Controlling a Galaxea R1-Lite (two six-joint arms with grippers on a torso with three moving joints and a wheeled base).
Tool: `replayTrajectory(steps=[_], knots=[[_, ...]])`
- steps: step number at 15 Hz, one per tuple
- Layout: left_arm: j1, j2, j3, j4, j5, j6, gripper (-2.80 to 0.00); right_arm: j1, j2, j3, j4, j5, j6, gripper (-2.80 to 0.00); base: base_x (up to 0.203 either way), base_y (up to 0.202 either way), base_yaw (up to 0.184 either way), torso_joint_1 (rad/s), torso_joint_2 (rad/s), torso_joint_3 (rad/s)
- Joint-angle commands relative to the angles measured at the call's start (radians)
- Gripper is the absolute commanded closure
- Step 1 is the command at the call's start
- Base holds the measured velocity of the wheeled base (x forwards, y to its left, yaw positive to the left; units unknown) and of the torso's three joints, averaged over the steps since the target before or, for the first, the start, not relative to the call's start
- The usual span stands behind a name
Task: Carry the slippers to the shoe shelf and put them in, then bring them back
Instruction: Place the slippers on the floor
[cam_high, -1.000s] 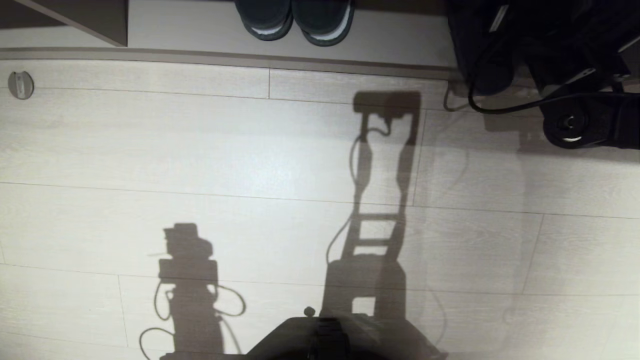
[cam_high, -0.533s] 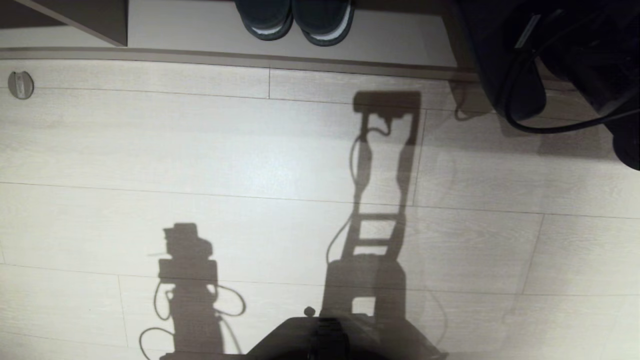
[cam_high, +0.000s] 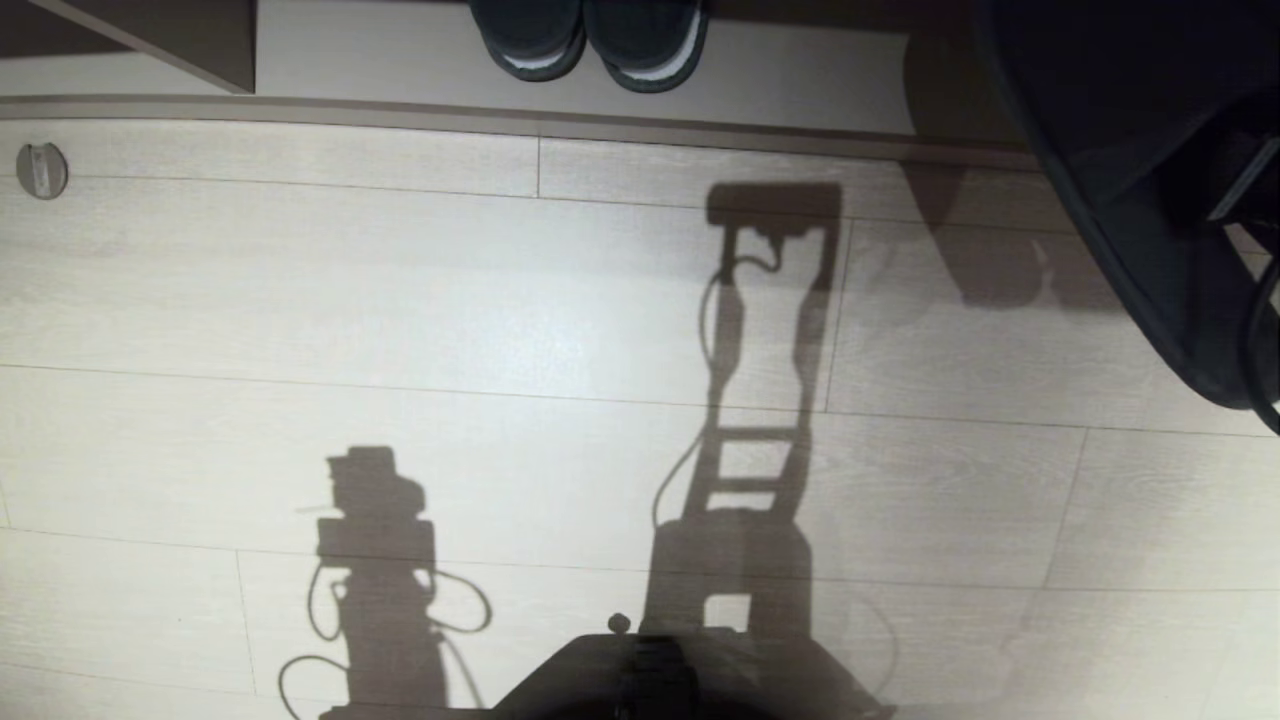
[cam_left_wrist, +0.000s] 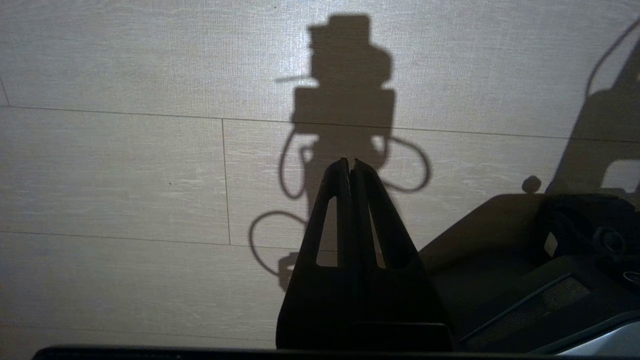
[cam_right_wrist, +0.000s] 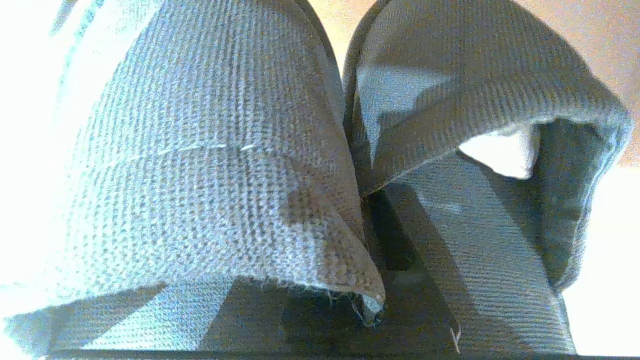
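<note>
Floorboards (cam_high: 400, 300) of pale wood grain fill most of the head view. At the far left lies a small round disc (cam_high: 41, 170) on the floor. Along the far edge runs the shoe shelf (cam_high: 350, 60), its pale bottom board edged in darker brown, with an upright divider (cam_high: 190, 40) at its left. On that board, near the middle, stands a blacker pair (cam_high: 590, 40) of slippers with pale insole stripes. The left gripper (cam_left_wrist: 350, 167) hangs over bare floor with its fingers pressed together, holding nothing. At the far right the right arm (cam_high: 1150, 150) looms dark over the shelf's end. The right gripper (cam_right_wrist: 380, 260) is clamped on the slippers (cam_right_wrist: 225, 165), the grey-blue pair hanging side by side, touching.
</note>
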Motion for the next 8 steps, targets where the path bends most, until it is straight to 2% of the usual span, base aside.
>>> replayTrajectory(steps=[1, 4, 8], knots=[[0.000, 0.000, 0.000, 0.000, 0.000, -0.001, 0.00, 0.002, -0.136, 0.058, 0.029, 0.000, -0.002, 0.00, 0.000, 0.000, 0.000, 0.000, 0.00, 0.000], [0.002, 0.000, 0.000, 0.000, 0.000, -0.001, 0.00, 0.005, -0.207, 0.119, 0.102, 0.001, 0.001, 0.00, 0.000, 0.000, 0.000, 0.000, 0.00, 0.000], [0.002, 0.000, 0.000, 0.000, 0.000, -0.001, 0.00, 0.023, -0.455, 0.248, 0.273, -0.002, 0.023, 0.00, 0.000, 0.000, 0.000, 0.000, 0.00, 0.000]])
